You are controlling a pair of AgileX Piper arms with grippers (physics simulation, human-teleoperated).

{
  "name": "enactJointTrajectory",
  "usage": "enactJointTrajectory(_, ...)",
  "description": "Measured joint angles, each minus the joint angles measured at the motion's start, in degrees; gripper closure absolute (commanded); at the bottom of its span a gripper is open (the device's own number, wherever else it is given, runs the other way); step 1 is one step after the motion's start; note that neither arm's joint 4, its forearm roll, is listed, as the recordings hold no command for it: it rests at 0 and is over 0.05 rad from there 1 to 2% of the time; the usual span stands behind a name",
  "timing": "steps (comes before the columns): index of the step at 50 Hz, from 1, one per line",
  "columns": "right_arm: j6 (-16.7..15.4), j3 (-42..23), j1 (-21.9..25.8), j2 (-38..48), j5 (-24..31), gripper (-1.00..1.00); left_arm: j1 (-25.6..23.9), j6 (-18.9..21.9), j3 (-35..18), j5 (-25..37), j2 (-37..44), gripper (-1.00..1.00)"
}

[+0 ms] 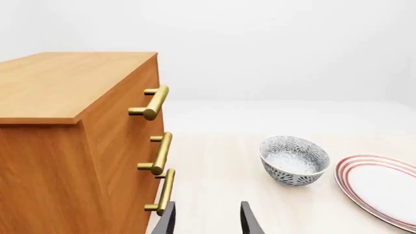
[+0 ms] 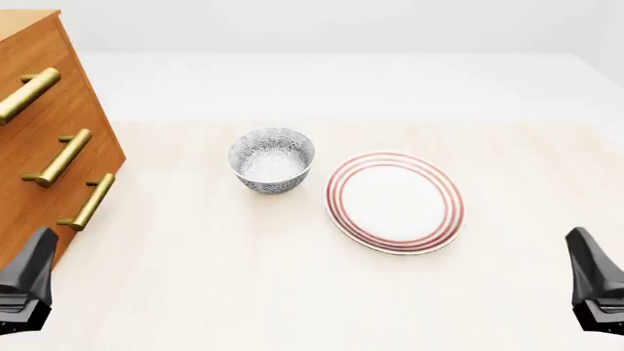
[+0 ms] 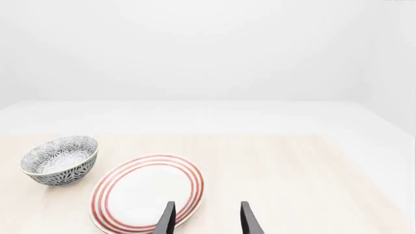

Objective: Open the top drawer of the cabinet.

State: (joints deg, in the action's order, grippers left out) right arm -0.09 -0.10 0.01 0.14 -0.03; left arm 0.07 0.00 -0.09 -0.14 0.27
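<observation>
The cabinet [image 2: 22, 23] stands at the table's far left, an orange-brown chest [image 1: 52, 83] with three brass bar handles. The top drawer [image 2: 66, 93] sits flush with the front, its handle [image 2: 28, 95] uppermost [image 1: 151, 102]. My left gripper [image 2: 31, 267] hovers low at the near left, in front of the cabinet and below the lowest handle [image 1: 162, 192]. In the left wrist view its fingers [image 1: 167, 220] stand apart with nothing between them. My right gripper [image 2: 595, 270] hangs at the near right, its fingers [image 3: 247, 220] open and empty.
A patterned bowl [image 2: 272, 159] sits mid-table beside a red-ringed plate [image 2: 394, 201]. Both lie between the two arms, the bowl [image 1: 293, 160] right of the cabinet, the plate [image 3: 146, 192] well to the left of my right gripper and farther back.
</observation>
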Motion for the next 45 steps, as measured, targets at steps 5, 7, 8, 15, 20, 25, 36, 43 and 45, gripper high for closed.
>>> enactJointTrajectory(5, -0.1, -0.1, 0.0, 0.1, 0.0, -1.0, 0.1, 0.2, -0.1, -0.4, 0.6, -1.0)
enactJointTrajectory(7, -0.1, -0.1, 0.0, 0.1, 0.0, -1.0, 0.2, 0.3, -0.1, -0.6, 0.9, -1.0)
enactJointTrajectory(8, -0.2, -0.1, 0.0, 0.1, 0.0, -1.0, 0.2, 0.4, -0.1, -0.8, 1.2, -1.0)
enactJointTrajectory(15, -0.3, -0.1, 0.1, 0.2, -0.1, -1.0, 0.2, 1.6, -0.1, -2.4, 3.5, -1.0)
enactJointTrajectory(20, -0.3, -0.1, 0.1, 0.2, -0.1, -1.0, 0.1, 3.0, -0.2, -4.2, 6.1, -1.0)
enactJointTrajectory(25, -0.3, -0.1, 0.1, 0.2, -0.1, -1.0, 0.0, 4.8, -0.5, -6.2, 9.1, -1.0)
enactJointTrajectory(36, -0.3, -0.1, 0.1, 0.2, -0.2, -1.0, 0.1, 10.8, -2.5, -8.9, 15.6, -1.0)
enactJointTrajectory(43, -0.3, -0.1, 0.1, 0.2, -0.2, -1.0, 0.4, 16.2, -4.5, -9.2, 18.9, -1.0)
enactJointTrajectory(45, -0.3, -0.1, 0.1, 0.2, -0.2, -1.0, 0.4, 17.6, -5.1, -8.9, 19.4, -1.0)
